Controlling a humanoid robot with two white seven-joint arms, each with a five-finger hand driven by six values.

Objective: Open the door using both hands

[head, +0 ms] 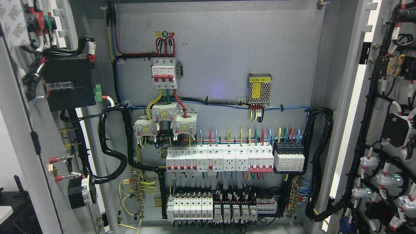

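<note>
Both doors stand swung wide, long axes upright: the left door point(19, 130) at the left edge, the right door point(390, 130) at the right, wired inner faces turned inward. Between them, the cabinet's back panel point(227, 58) carries breaker rows point(234, 159). Neither hand shows, so their state cannot be told.

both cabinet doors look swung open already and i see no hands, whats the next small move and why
Probably to swing the left door a little further outward, though it and the right door both stand swung wide, showing their wired inner faces, and the back panel with its breakers is fully exposed. Neither hand is in view, but I would not treat the opening as done yet.
</note>
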